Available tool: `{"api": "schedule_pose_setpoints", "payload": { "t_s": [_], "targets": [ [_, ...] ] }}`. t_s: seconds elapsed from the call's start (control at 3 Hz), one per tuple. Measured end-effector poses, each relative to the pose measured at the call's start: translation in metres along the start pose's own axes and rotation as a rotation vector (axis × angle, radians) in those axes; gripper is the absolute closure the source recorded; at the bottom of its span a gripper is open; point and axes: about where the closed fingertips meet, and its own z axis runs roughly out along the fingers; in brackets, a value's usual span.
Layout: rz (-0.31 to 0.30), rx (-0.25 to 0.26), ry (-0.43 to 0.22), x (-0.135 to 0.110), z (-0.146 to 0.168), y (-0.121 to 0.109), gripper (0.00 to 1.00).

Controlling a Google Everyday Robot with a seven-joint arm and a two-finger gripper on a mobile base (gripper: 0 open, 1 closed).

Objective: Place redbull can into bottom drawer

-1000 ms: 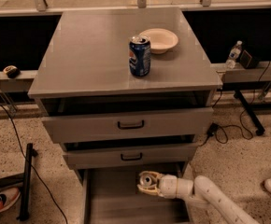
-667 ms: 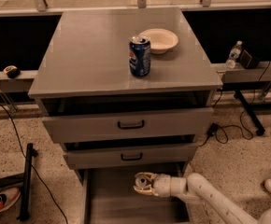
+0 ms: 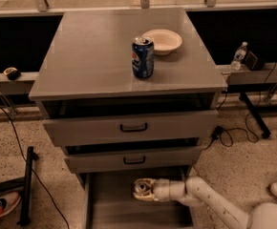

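Redbull can (image 3: 141, 187): upright with one round end turned toward the camera, held over the floor of the bottom drawer (image 3: 113, 210), near that drawer's back and just under the middle drawer's front. I cannot tell whether it touches the drawer floor.

Gripper (image 3: 138, 192): mine, cream-coloured, closed narrow around the redbull can, inside the pulled-out bottom drawer.

Arm (image 3: 201, 197): mine, white, reaches in from the lower right and crosses the drawer's right wall.

Bottom drawer: pulled out, flat grey floor showing left of and in front of the gripper.

Middle drawer (image 3: 133, 160): black handle, slightly out.

Top drawer (image 3: 131, 127): black handle, slightly out.

Cabinet top (image 3: 88, 56): grey, carries a blue Pepsi can (image 3: 143, 57) standing upright and, just behind it to the right, a pale bowl (image 3: 162, 41).

Floor: speckled; a water bottle (image 3: 239, 56) stands on a ledge to the right of the cabinet, and a shoe (image 3: 0, 207) sits at the lower left.
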Motion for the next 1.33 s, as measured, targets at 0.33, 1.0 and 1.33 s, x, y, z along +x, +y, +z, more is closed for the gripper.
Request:
{"api": "schedule_pose_setpoints", "payload": {
  "t_s": [0.33,1.0,1.33],
  "targets": [
    [0.013,-0.019,0.054,0.028,0.013,0.017,1.0],
    [0.049,-0.063,0.088,0.066,0.03,0.041,0.82],
    [0.049,-0.063,0.088,0.066,0.03,0.041,0.59]
  ]
}}
